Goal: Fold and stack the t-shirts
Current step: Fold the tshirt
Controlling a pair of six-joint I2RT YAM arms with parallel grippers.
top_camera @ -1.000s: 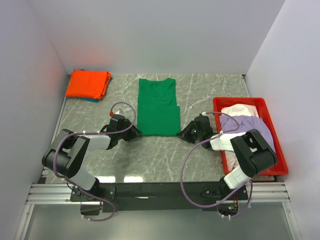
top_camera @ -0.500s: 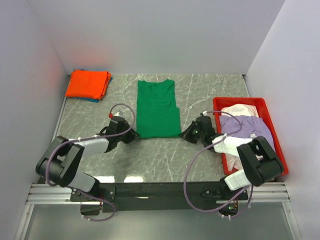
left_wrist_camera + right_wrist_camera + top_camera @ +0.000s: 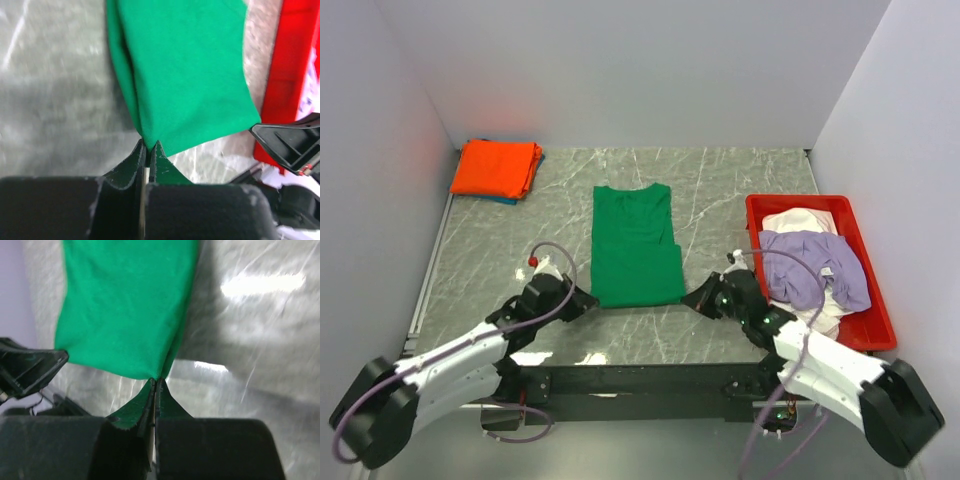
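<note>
Top view: fixed, high behind the arm bases (image 3: 750, 384), looking down and forward over the whole table (image 3: 740, 185). Left wrist view: very close, just behind the left pincer (image 3: 147, 145), facing past its tips across the green shirt (image 3: 185, 65) toward the tray (image 3: 280, 75). Right wrist view: same, behind the right pincer (image 3: 155, 382), facing oppositely; both share the shirt's near hem and glimpse the other pincer.

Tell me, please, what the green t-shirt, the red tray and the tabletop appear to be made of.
The green t-shirt: soft matte cloth, probably cotton; it drapes and creases at its folds.
The red tray: rigid glossy plastic, judging by its straight moulded rim and sheen.
The tabletop: grey marble-patterned, polished enough to mirror lights; stone or laminate, unclear.
</note>
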